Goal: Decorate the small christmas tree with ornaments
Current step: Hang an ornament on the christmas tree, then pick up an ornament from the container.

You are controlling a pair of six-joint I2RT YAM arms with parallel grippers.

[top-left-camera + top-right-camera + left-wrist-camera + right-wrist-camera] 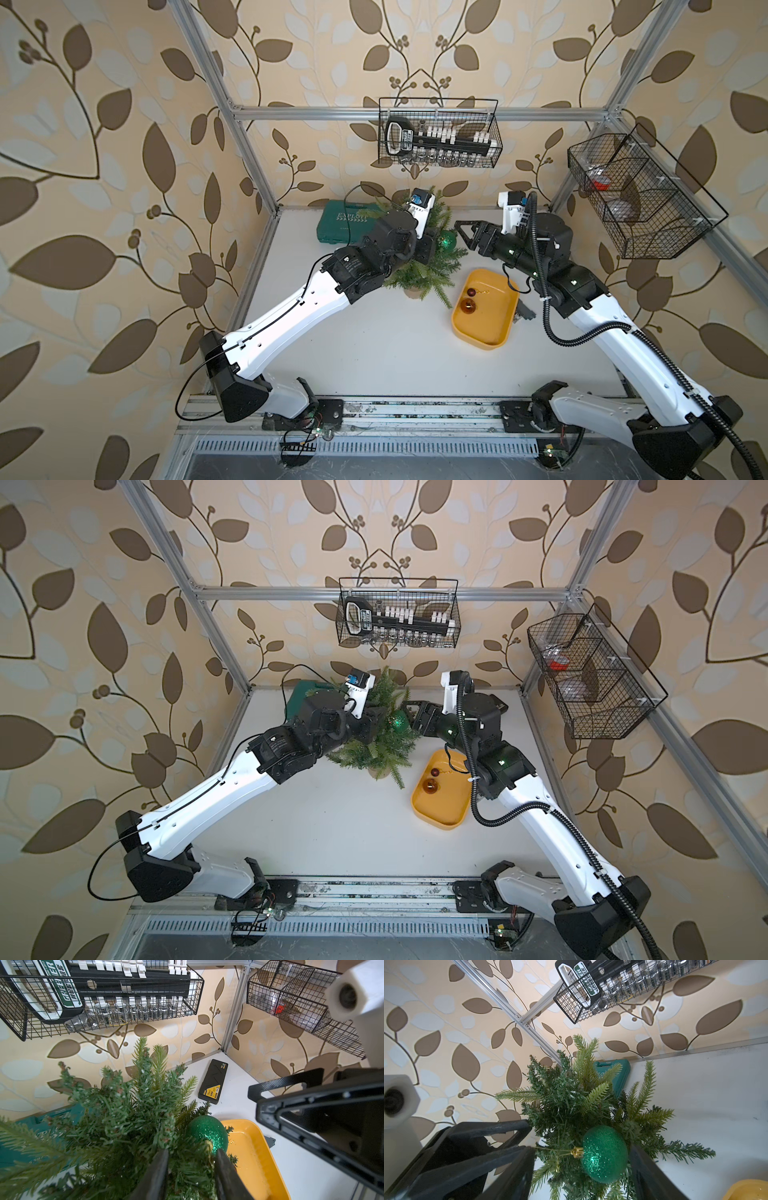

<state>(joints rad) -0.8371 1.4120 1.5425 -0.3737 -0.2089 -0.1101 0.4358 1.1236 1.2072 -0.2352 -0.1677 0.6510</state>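
Noting the green bauble (449,240) sitting among the branches of the tree (424,266), on the side facing the tray (473,341). Tracing its gold loop (554,1150) sideways into the needles, with the far end hidden. Not managing to tell whether hooked over a twig or merely lying there.

Finding the right gripper (462,237) just beside the bauble, fingers spread wide, straddling it without touching (clearest in the right wrist view). Holding nothing.

Finding the left gripper (192,1154) pushed into the foliage from the opposite side, fingers narrowed around a tuft, the bauble's gold cap close between them. Not managing to tell whether pinching a branch, the loop or nothing.

Counting two more waiting in the tray: amber (468,306) and red (471,291), close together. Judging the job roughly a third along.

Worrying about:
- drawing the right gripper back carelessly, clipping the bauble with a finger and knocking it loose
- letting go with the left too quickly, so springing the branch and sliding the loop off
- leaning on the tree with the left arm, tipping the pot (412,293) (light-looking) and dumping the bauble onto the table
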